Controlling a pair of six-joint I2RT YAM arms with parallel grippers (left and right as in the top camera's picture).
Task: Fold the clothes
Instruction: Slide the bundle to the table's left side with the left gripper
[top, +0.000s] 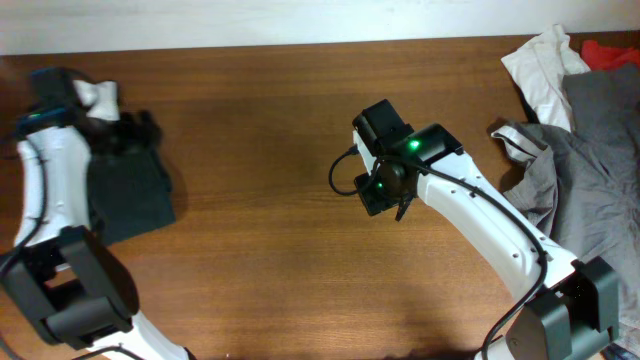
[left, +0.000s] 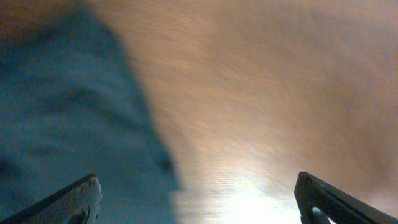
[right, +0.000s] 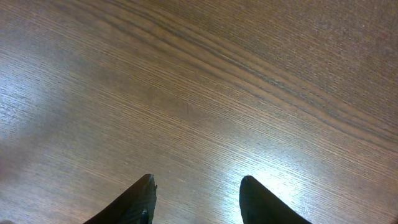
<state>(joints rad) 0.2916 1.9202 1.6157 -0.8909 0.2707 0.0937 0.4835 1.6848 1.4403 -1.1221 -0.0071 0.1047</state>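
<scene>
On my left wrist view the left gripper (left: 198, 182) has its fingers spread wide, gripping nothing; dark cloth and bare wood show between them. The black T-shirt (left: 62, 112) fills the left part of that view, and its blurred edge runs down to just beside the left-hand finger (left: 78, 199). I cannot tell whether that finger touches the cloth.

From overhead the shirt lies as a compact dark block at the table's (top: 260, 120) left side, partly under the left arm, with its right edge facing open wood.

The right gripper (right: 198, 180) hangs over the middle of the table, well apart from the shirt. Its fingers are parted with nothing between them, over plain wood grain.

A broad stretch of bare tabletop lies between the two arms. At the far right a grey garment (top: 590, 170) is heaped beside the right arm, with a white garment (top: 545, 65) and a bit of red cloth (top: 612, 50) behind it near the back edge.
</scene>
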